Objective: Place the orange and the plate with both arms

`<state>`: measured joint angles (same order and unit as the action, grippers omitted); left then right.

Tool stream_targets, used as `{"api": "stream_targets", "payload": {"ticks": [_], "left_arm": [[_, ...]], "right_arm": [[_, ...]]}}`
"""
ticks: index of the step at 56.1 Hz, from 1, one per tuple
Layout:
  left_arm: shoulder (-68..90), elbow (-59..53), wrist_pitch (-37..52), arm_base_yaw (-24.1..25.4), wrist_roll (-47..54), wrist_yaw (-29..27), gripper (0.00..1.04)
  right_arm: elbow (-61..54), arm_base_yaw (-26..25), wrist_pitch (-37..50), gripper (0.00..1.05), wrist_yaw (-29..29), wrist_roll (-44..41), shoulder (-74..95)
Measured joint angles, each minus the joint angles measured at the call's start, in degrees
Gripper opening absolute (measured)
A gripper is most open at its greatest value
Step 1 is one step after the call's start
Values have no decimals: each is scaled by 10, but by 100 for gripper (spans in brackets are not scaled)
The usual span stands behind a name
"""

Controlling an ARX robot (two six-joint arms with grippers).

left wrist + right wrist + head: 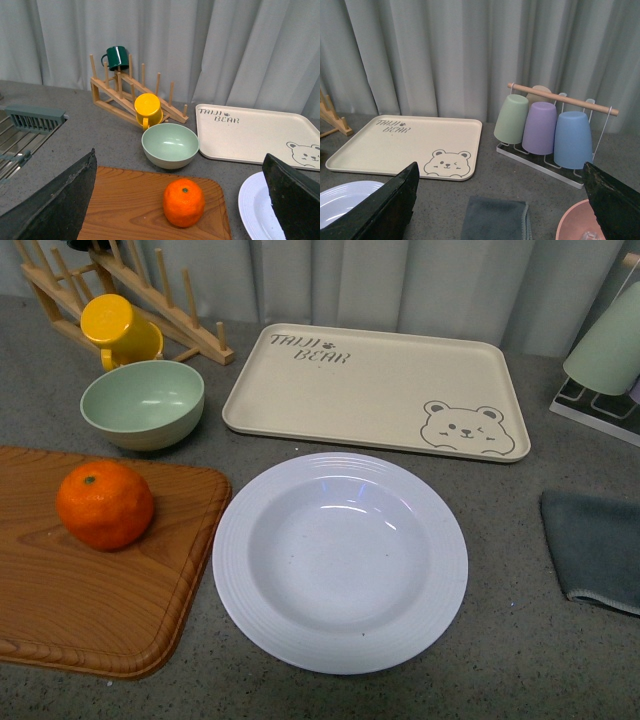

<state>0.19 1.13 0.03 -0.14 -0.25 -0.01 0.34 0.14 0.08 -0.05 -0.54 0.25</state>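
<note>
The orange sits on a wooden cutting board at the left; it also shows in the left wrist view. The white ribbed plate lies on the counter in the middle, empty; its edge shows in the left wrist view and the right wrist view. Neither arm shows in the front view. My left gripper is open, raised, with the orange between its fingers in view. My right gripper is open above a grey cloth.
A beige bear tray lies behind the plate. A pale green bowl, yellow cup and wooden rack stand at the back left. A cup rack and a pink bowl are at the right. A metal dish rack lies far left.
</note>
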Motion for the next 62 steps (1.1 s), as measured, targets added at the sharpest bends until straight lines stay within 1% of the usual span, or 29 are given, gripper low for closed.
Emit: {"api": "stream_targets", "payload": {"ticks": [62], "left_arm": [[0,0,0,0,0,0,98]], "right_arm": [[0,0,0,95,0,0,0]]}}
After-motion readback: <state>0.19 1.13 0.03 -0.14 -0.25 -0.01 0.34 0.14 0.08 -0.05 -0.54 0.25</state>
